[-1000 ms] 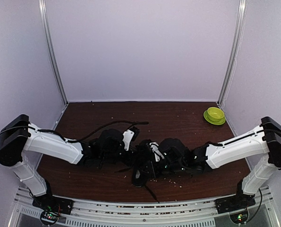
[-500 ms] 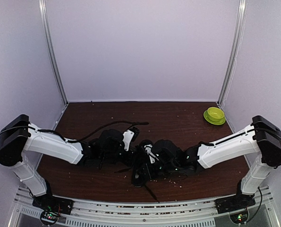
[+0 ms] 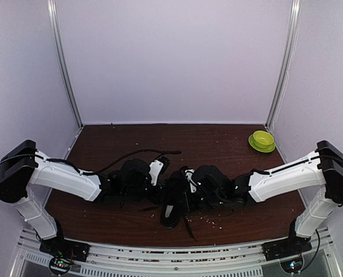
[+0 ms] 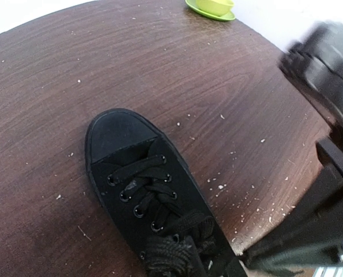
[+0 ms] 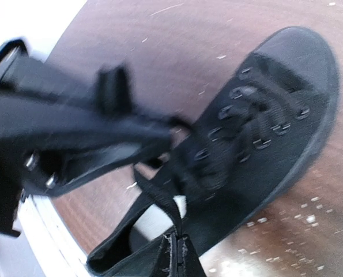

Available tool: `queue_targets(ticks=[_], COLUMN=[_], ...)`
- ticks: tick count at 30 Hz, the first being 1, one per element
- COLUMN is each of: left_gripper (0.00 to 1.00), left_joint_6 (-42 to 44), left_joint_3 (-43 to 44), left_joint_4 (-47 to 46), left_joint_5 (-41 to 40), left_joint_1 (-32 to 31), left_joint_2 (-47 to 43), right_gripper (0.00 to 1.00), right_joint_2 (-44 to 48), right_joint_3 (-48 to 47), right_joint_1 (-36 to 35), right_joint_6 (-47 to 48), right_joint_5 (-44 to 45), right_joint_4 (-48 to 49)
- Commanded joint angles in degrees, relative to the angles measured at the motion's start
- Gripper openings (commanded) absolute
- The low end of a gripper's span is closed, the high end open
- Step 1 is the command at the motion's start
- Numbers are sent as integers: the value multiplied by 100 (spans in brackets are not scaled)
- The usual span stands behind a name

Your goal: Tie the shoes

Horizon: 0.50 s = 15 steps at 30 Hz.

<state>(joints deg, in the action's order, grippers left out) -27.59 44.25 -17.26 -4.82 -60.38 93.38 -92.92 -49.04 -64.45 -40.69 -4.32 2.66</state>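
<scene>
Because a thin lace slips out of anything but a hard pinch, my right gripper (image 5: pixel 174 254) has its fingertips pressed tight together at the bottom edge of its own view. A lace strand (image 5: pixel 155 196) runs up out of them toward the eyelets, and I read that as a hold on one free end. My left gripper (image 5: pixel 159 134) comes in from the left of that view, jaws closed too, though whether a lace sits between them I cannot tell through the blur.

The sneaker (image 3: pixel 170 209) lies in the lower middle of the overhead view, between my two wrists. Its heel and pale insole point toward the bottom of the frame and its toe points up. Both arms crowd over the tongue because that is where the loose ends come out.

From my left wrist the laces (image 4: pixel 145 190) look crossed neatly through the eyelets, then bunch into a loose clump at the bottom edge — no bow that I can make out, so I judge the knot unfinished. Pulling sideways risks dragging the whole shoe across the table (image 3: pixel 131 138).

The green bowl (image 3: pixel 262 140) sits at the upper right of the tabletop, well apart from all this.
</scene>
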Motion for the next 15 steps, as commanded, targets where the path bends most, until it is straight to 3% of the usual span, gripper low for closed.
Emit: queue_targets(ticks=[1, 15], left_gripper=[0, 0], left_joint_6=[160, 228], left_joint_3=[-132, -147], left_joint_4=[-495, -630], left_joint_5=[196, 347], left_joint_1=[8, 8], left_joint_2=[-38, 48], right_gripper=[0, 0], right_joint_2=[173, 214], right_joint_3=[52, -399], right_joint_1=[226, 563], right_joint_6=[72, 260], right_joint_5=[238, -5], right_joint_4=[-263, -473])
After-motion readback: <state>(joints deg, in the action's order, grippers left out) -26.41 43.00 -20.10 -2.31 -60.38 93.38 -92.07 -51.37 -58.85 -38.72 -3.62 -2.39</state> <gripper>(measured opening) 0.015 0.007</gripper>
